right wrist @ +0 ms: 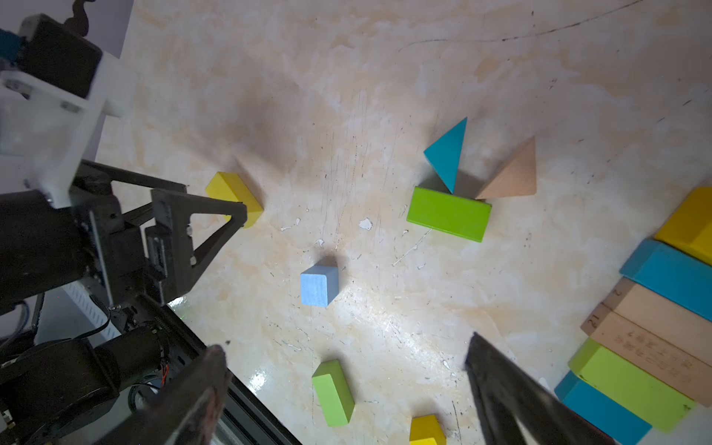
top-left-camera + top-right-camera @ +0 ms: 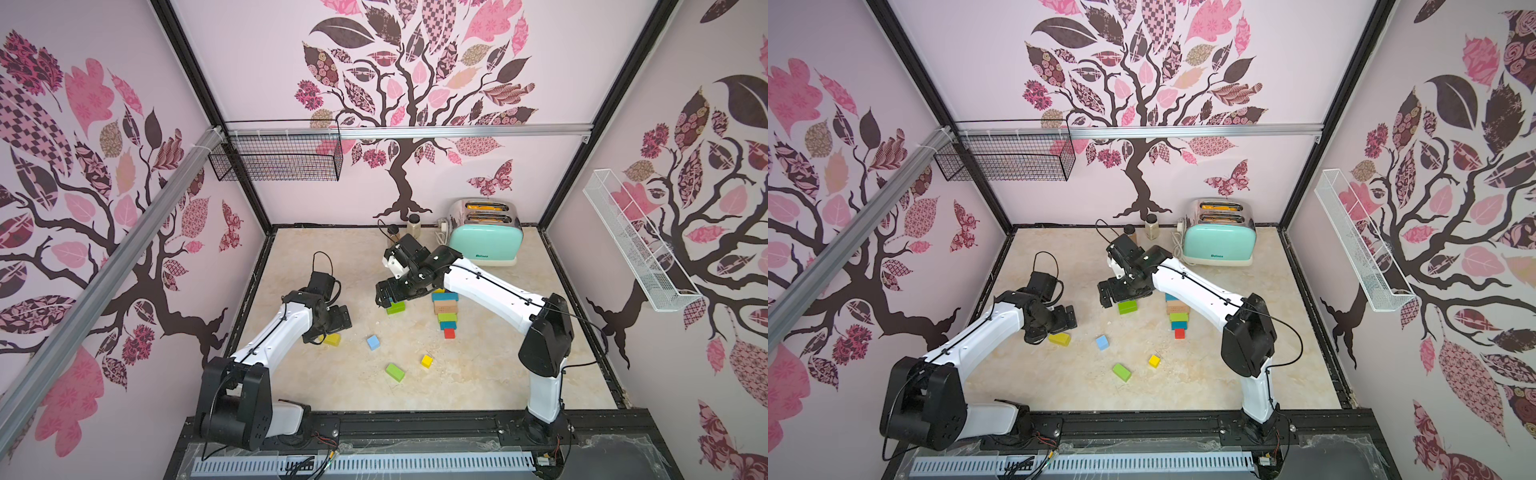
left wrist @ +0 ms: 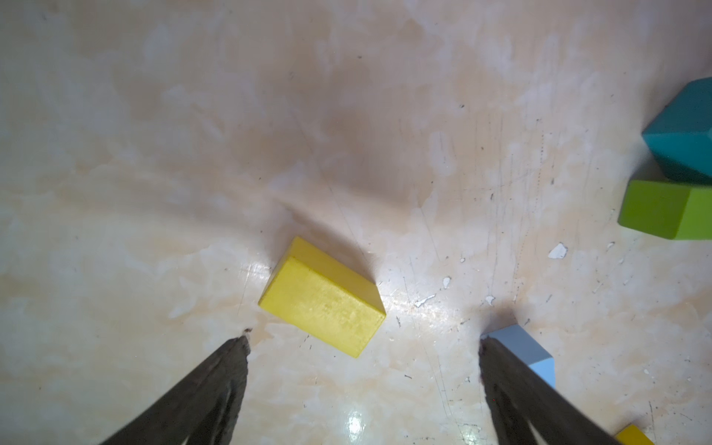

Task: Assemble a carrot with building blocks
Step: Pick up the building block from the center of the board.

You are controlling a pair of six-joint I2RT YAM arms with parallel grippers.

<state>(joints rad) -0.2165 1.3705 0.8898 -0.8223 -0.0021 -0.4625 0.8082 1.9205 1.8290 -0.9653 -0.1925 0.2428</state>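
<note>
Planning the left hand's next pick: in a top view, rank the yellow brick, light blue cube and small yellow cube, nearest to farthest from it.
1. Yellow brick, right beside the left hand.
2. Light blue cube, mid-table.
3. Small yellow cube, farther toward the right arm's side.

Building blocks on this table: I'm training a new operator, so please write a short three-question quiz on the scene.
1. True or false: the left tool is shut on the yellow brick.
2. In both top views, what colour is the block that ends the stepped row nearest the robot's bases? A) red B) purple C) white
3. Fill in: in the right wrist view, the teal wedge and the bare wood wedge lie beside a ___ brick.

Key:
1. False. The tool is open and the brick lies free.
2. A, the red cube.
3. Green: the green brick.
</note>
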